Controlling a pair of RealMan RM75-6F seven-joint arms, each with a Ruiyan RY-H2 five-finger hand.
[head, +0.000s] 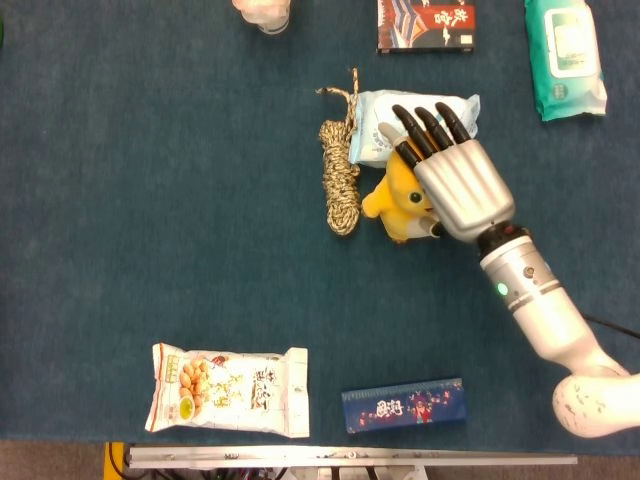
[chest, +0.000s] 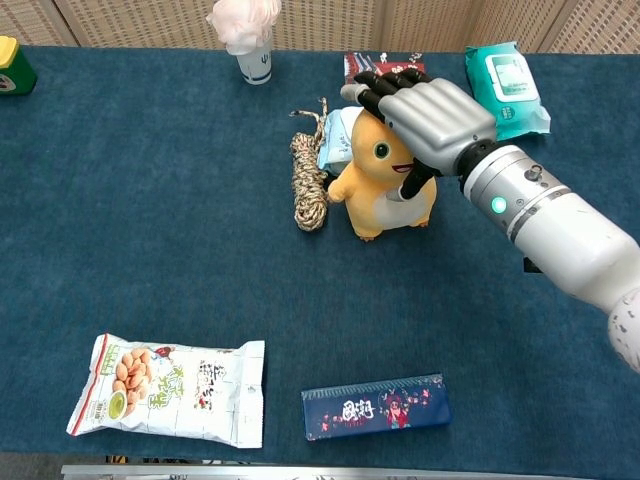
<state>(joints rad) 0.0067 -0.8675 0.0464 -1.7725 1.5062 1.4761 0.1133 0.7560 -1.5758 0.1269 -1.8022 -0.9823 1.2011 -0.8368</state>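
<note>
A yellow plush toy (head: 398, 207) (chest: 383, 192) stands upright on the blue table cloth, right of a coiled rope (head: 340, 182) (chest: 308, 180). My right hand (head: 455, 185) (chest: 430, 110) lies over the toy's head, fingers stretched forward and slightly apart, reaching above a light blue packet (head: 372, 125) (chest: 335, 135). Its thumb hangs down by the toy's left side; the toy's arm hides whether it touches. Nothing is clasped in the hand. My left hand shows in neither view.
A teal wipes pack (head: 565, 55) (chest: 505, 85) and a dark box (head: 425, 25) (chest: 356, 63) lie at the back right. A cup (chest: 250, 55) stands at the back. A snack bag (head: 228, 390) (chest: 170, 388) and a blue box (head: 403, 404) (chest: 375, 406) lie near the front edge.
</note>
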